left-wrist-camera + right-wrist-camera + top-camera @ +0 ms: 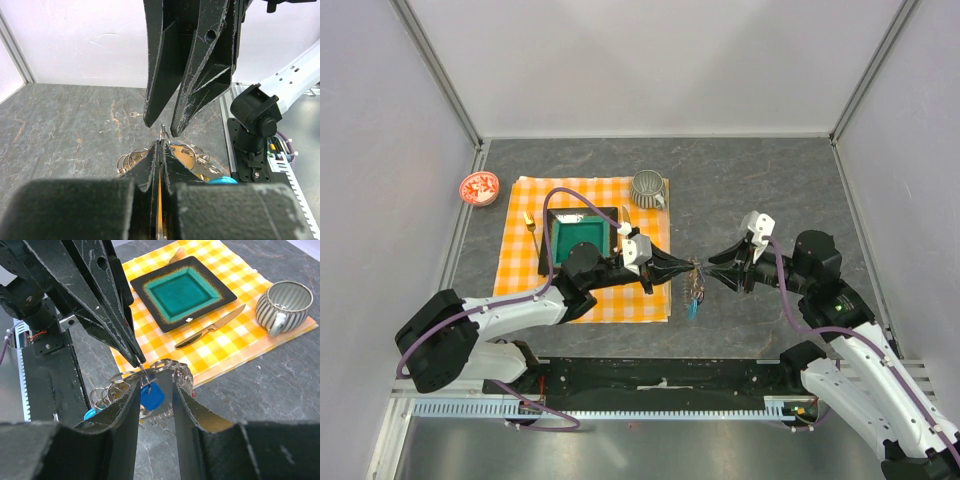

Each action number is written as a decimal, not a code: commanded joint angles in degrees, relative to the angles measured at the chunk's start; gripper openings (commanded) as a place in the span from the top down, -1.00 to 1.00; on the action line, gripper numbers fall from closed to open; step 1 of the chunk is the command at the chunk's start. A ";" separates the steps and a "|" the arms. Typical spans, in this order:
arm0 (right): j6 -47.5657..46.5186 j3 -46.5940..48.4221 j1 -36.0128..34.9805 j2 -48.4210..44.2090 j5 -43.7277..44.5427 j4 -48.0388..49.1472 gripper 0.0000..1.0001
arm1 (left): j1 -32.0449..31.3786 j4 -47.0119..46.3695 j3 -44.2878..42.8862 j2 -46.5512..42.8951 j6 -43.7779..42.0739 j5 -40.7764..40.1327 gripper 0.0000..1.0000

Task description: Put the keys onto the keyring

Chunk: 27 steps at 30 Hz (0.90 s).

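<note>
Grey stone-patterned table [770, 190] enclosed by white walls, seen from above and from both wrists. An orange checked cloth [520, 270] lay on the left half, carrying a teal square plate [181, 291], a knife [212, 329] and a ribbed grey cup [283, 305]. A small red-and-white dish [478, 187] sat on the stone beyond the cloth's far left corner.

The two arms met tip to tip just off the cloth's right edge, above the table. The left gripper [161, 145] had its fingers pressed together, pinching a thin metal piece at the top of the keyring [167, 364], a cluster of wire loops that hung below the tips. The right gripper [155, 385] faced it with jaws parted. In the right wrist view its fingers stood on either side of the bunch, with a blue-headed key [151, 396] in the gap between them. Whether either finger touched the metal could not be told. In the left wrist view its tips straddled the pinched piece, with a narrow gap between them.

The cyan tag [692, 308] dangled at the bottom of the bunch, over bare stone beside the cloth's right edge.
</note>
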State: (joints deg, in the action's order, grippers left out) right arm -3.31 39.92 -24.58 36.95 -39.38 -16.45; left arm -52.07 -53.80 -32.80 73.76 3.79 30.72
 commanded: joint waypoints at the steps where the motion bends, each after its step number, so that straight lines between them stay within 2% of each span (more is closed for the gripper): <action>1: -0.64 0.33 0.14 0.14 -3.77 5.11 0.23 | 0.39 -6.49 -0.95 -0.28 1.83 1.62 0.96; 8: -0.21 -0.81 0.14 1.63 -5.36 8.09 0.27 | 0.31 -7.02 -0.87 -0.45 2.27 2.24 0.96; 22: -0.20 -1.95 0.14 2.60 -9.14 8.18 0.38 | 0.39 -8.25 -0.60 -0.89 2.71 1.45 0.96; 25: -0.55 -2.04 0.14 2.43 -9.14 8.18 0.48 | 0.40 -8.43 -0.69 -0.63 3.15 1.97 0.96; 27: -0.73 -1.87 0.06 2.51 -9.23 8.10 0.63 | 0.39 -8.51 -0.60 -0.81 3.24 2.06 0.96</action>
State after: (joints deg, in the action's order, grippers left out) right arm -3.29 37.89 -24.58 39.62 -46.72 -10.79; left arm -51.83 -56.14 -32.80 73.78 5.30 32.10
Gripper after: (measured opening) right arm 0.256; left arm 0.022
